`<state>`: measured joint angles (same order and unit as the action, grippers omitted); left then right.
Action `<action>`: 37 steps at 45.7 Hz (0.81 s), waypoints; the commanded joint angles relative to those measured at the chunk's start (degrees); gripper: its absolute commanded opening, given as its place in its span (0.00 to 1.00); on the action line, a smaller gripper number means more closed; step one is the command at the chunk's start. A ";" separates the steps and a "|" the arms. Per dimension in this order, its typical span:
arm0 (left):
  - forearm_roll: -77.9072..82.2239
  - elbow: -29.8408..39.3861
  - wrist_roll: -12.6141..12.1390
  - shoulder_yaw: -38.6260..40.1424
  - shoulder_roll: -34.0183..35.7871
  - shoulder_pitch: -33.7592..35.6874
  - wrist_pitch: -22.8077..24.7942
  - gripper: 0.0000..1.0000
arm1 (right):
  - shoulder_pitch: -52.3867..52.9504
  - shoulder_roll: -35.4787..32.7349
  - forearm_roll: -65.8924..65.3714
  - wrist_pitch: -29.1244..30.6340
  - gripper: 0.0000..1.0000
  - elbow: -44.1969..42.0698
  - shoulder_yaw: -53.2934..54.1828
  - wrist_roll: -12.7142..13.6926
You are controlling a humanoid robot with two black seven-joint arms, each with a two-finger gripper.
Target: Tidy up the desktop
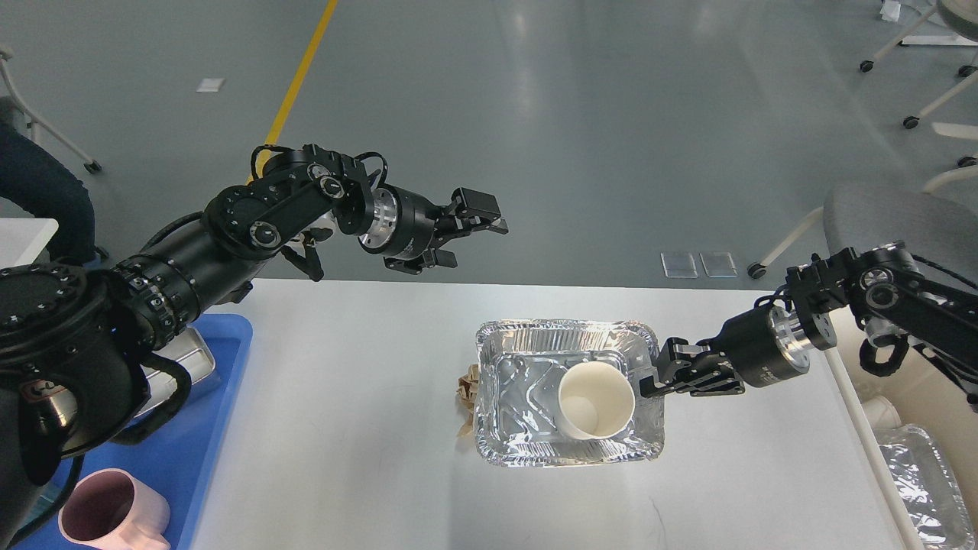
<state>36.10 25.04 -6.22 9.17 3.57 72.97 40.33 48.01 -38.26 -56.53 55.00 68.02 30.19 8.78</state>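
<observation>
Two glossy black arms, ringed with small silver screws, have silver wrist collars and looping black cables.

The floor [581, 130] is smooth grey with a dull sheen; soft patches of reflected light lie on it. A yellow line [298, 72] runs diagonally across it at upper left. A small white marker [211, 85] lies left of the line. Well right of the line, two clear square plates [699, 264] sit side by side. A grey chair seat [898, 218] stands right of them. Castered legs [928, 92] show at upper right.
</observation>
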 commanded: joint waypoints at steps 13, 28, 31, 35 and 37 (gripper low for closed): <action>-1.12 -0.08 -0.02 0.06 1.53 -4.86 -0.34 0.98 | -0.28 -0.06 1.78 0.00 0.00 0.36 0.13 0.01; -1.12 0.01 -0.10 -0.03 1.97 -5.56 -0.25 0.98 | -1.07 -0.06 1.16 0.00 0.00 0.27 0.04 0.18; -1.12 -0.08 -0.10 -0.03 1.88 -5.56 -0.25 0.98 | -1.16 -0.06 1.16 0.00 0.00 0.36 0.04 0.18; -1.12 0.01 -0.28 -0.03 1.97 -5.56 0.01 0.98 | -1.16 -0.06 1.16 0.00 0.00 0.36 0.04 0.18; -1.12 0.01 -0.37 -0.03 2.15 -5.56 0.10 0.98 | -1.16 -0.06 1.16 0.00 0.00 0.27 0.04 0.09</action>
<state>34.98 25.02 -6.39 9.18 5.50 67.41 40.17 46.87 -38.31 -55.37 55.00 68.33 30.24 8.96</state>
